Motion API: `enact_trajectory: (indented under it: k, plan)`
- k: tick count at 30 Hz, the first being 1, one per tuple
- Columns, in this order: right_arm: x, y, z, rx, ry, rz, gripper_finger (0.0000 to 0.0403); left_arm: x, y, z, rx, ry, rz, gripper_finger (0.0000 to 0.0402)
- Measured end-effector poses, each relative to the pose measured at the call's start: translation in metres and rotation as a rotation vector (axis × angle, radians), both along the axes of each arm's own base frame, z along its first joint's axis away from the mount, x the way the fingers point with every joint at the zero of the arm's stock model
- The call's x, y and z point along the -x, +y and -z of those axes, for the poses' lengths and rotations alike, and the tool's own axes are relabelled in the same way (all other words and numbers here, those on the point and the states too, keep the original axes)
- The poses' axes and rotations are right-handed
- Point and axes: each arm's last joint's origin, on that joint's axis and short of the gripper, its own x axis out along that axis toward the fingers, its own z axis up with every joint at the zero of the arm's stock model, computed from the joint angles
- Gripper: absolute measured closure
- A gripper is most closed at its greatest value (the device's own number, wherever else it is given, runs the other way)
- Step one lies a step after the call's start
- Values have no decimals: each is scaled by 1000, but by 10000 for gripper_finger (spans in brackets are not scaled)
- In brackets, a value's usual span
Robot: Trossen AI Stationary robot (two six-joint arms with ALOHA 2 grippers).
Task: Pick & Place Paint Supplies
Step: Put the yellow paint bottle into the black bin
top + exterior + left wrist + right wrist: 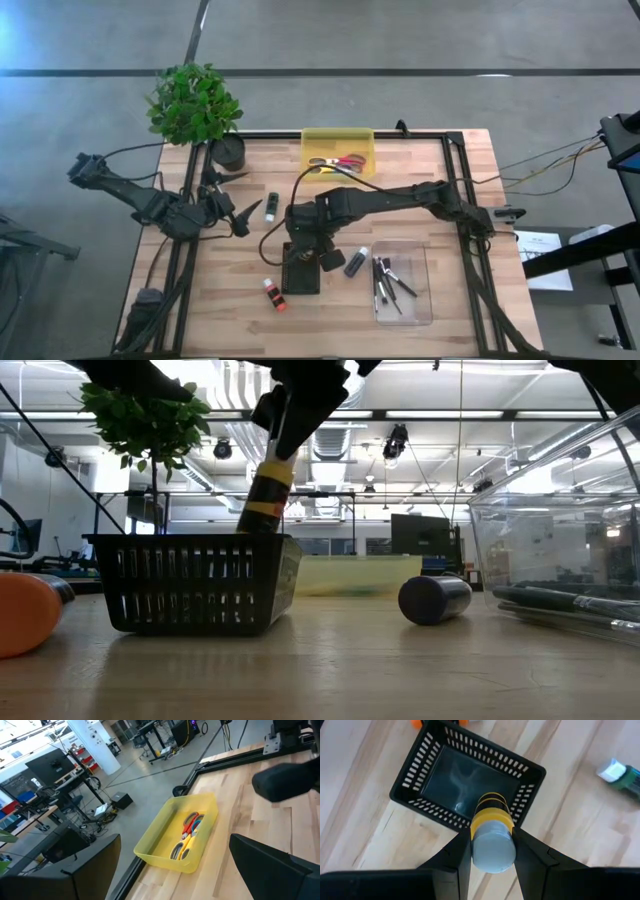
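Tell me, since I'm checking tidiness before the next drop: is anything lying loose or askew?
Yes. A red paint tube, a dark purple tube and a green tube lie loose on the wooden table, outside the black slotted basket. The right hand holds a yellow-banded tube above that basket.

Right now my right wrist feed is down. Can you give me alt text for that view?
The right claw holds a yellow-banded paint tube upright between its two dark fingers, directly above an empty black slotted basket on the wooden table. A green tube lies on the wood off to one side, and something orange shows just beyond the basket.
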Motion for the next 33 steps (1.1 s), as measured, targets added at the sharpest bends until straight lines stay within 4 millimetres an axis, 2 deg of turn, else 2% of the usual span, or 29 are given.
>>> enact_trajectory:
  k: [7,15,23,33]
  plan:
    - [-2,-4,6,-8,0,-3,296,0,0,0,4,-3,-1,23]
    - [-1,-4,25,-33,36,-10,296,0,0,0,6,-4,-1,23]
    - [-2,-7,36,-36,48,-7,296,0,0,0,6,-4,-1,23]
    - [-3,-12,37,-50,34,-7,296,0,0,0,6,-4,-1,23]
